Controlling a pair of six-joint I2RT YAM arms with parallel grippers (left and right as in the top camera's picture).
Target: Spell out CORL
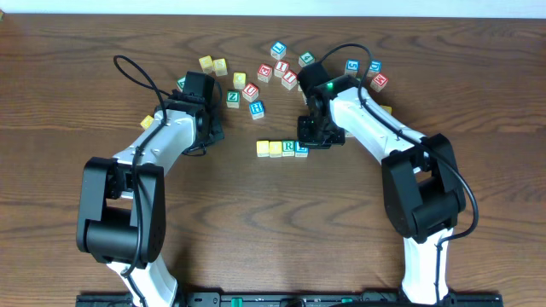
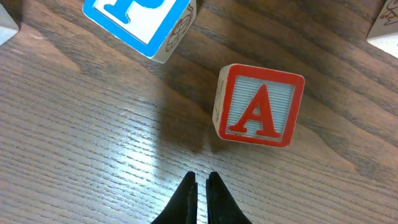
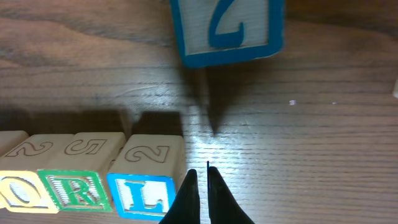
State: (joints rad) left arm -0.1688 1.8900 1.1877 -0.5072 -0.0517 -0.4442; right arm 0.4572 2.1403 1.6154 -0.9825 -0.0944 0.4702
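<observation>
Right claw [image 3: 203, 173] is hovering with its jaws pressed together and gripping nothing, just beside the blue L block [image 3: 142, 190]. That block is sitting at the right end of a row [image 1: 282, 147] on the wooden surface [image 1: 256, 230], touching the green R block [image 3: 73, 186], with the yellow O block [image 3: 13, 190] next along. Left claw [image 2: 202, 180] is also hanging closed and empty, near a red A block [image 2: 260, 106], well apart from the row
</observation>
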